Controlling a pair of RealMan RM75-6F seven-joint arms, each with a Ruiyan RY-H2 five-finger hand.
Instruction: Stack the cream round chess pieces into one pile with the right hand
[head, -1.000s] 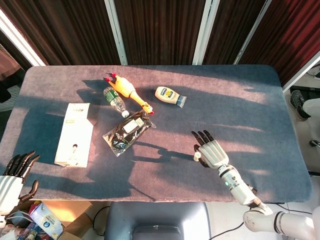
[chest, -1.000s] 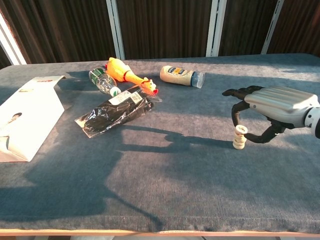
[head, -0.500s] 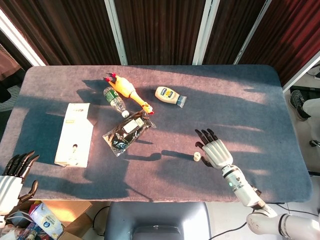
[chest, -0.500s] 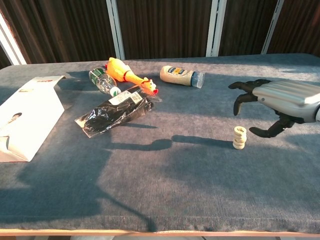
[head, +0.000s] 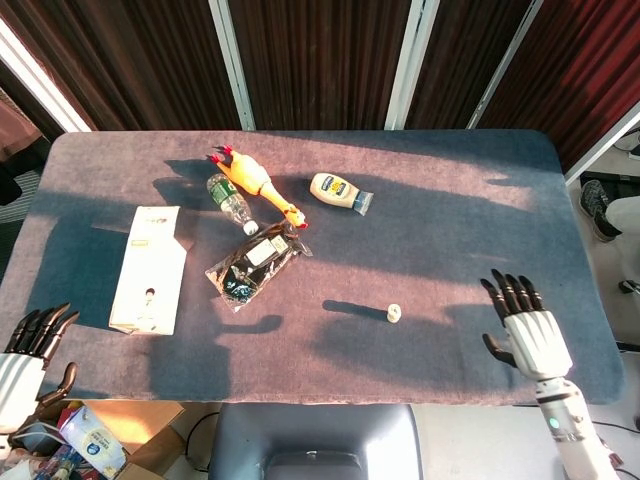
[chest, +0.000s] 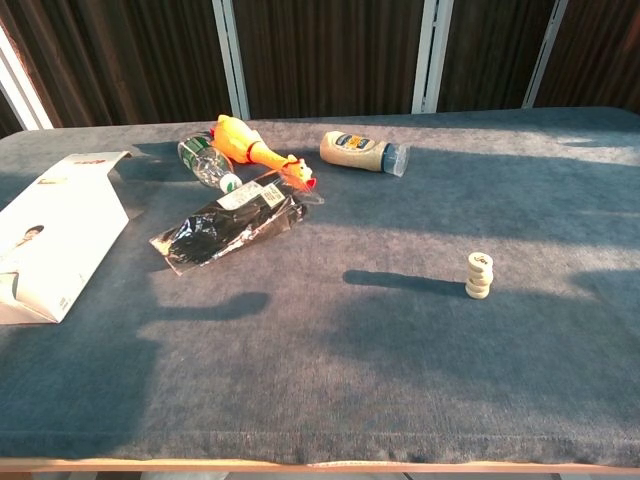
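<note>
Head view: I look down on a grey table (head: 470, 190). My right hand (head: 525, 330) hangs over the table's near right edge, fingers spread and straight, grasping nothing. It is well apart from the pile (head: 394, 314) of cream chess pieces, which from above shows only as one small pale disc near the middle of the near half, throwing a long shadow to the left. My left hand (head: 25, 350) sits off the table at the lower left corner, fingers apart, nothing in it. Far left lies a white box (head: 150, 254), and further back lie a black pouch (head: 255, 264), a plastic bottle (head: 229, 203), an orange rubber chicken (head: 253, 186) and a mayonnaise bottle (head: 339, 191), none of them near the pile.

Chest view: neither hand shows here. The pile (chest: 479, 275) stands upright on the table (chest: 300, 380), right of centre, with the discs set one on another, the top one sitting a little askew. How many discs there are I cannot say for sure. No loose cream piece shows anywhere else on the cloth. The pouch (chest: 232, 224), chicken (chest: 255, 150) and mayonnaise bottle (chest: 362, 152) lie behind and to the left; the box stands far left, about level with the pile.

My judgement: the stacking looks finished. One pile stands free, my right hand is clear of it, and I see nothing left to add.
</note>
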